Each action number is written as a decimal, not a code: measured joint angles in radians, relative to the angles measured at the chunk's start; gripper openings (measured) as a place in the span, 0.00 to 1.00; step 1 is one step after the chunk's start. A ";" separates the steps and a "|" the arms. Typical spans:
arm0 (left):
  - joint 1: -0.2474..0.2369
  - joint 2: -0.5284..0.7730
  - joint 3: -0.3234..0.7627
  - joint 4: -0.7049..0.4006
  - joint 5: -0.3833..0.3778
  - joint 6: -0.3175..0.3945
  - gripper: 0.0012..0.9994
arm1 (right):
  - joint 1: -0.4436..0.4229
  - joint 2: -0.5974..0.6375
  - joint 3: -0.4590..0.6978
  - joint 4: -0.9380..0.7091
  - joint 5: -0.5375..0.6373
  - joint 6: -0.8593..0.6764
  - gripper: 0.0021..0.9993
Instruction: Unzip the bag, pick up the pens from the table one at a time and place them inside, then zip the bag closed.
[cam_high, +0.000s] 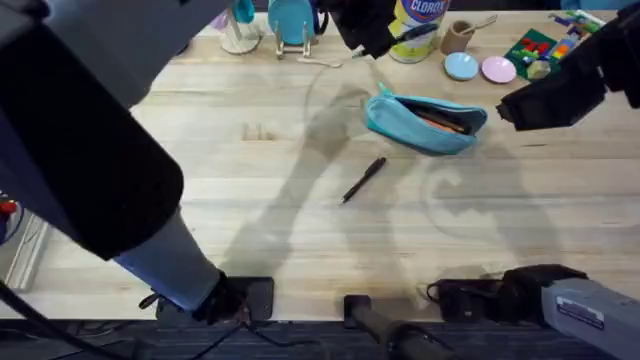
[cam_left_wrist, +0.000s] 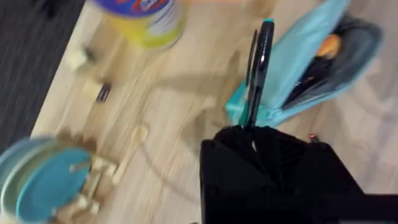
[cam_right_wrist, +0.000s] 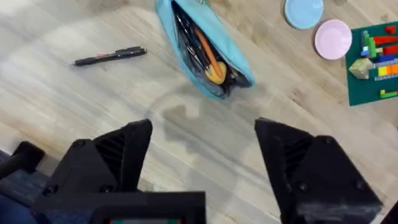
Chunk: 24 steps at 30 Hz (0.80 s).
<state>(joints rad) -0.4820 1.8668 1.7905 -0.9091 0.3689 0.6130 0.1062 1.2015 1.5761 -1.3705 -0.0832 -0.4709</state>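
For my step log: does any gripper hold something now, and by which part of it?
The left gripper holds a black pen by one end, near the open turquoise pouch. The right gripper is open and holds nothing.

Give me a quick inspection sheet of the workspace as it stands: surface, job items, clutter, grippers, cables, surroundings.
Surface: light wooden table, arm shadows across it.
Job's things: bag unzipped, orange and dark items inside; one pen lying on the table in front of it; a second pen held nearly level in the left gripper beside the bag.
Clutter: Clorox tub, blue dish, pink dish, brick board, all behind the bag.
Grippers: left shut on the pen; right gripper open, empty, above bare table.
Cables: some at the arm bases, near edge.
Surroundings: nothing seen.
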 joint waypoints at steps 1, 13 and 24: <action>0.000 0.000 0.000 0.001 0.025 0.020 0.04 | 0.000 0.000 0.000 0.000 0.001 0.000 1.00; 0.001 0.000 0.000 0.000 0.279 0.181 0.04 | 0.000 0.000 0.000 0.002 0.002 0.000 1.00; -0.003 0.023 0.002 0.004 0.407 0.326 0.04 | 0.000 0.000 0.000 0.002 0.002 0.000 1.00</action>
<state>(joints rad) -0.4849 1.8898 1.7926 -0.9047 0.7758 0.9386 0.1062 1.2015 1.5761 -1.3681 -0.0811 -0.4706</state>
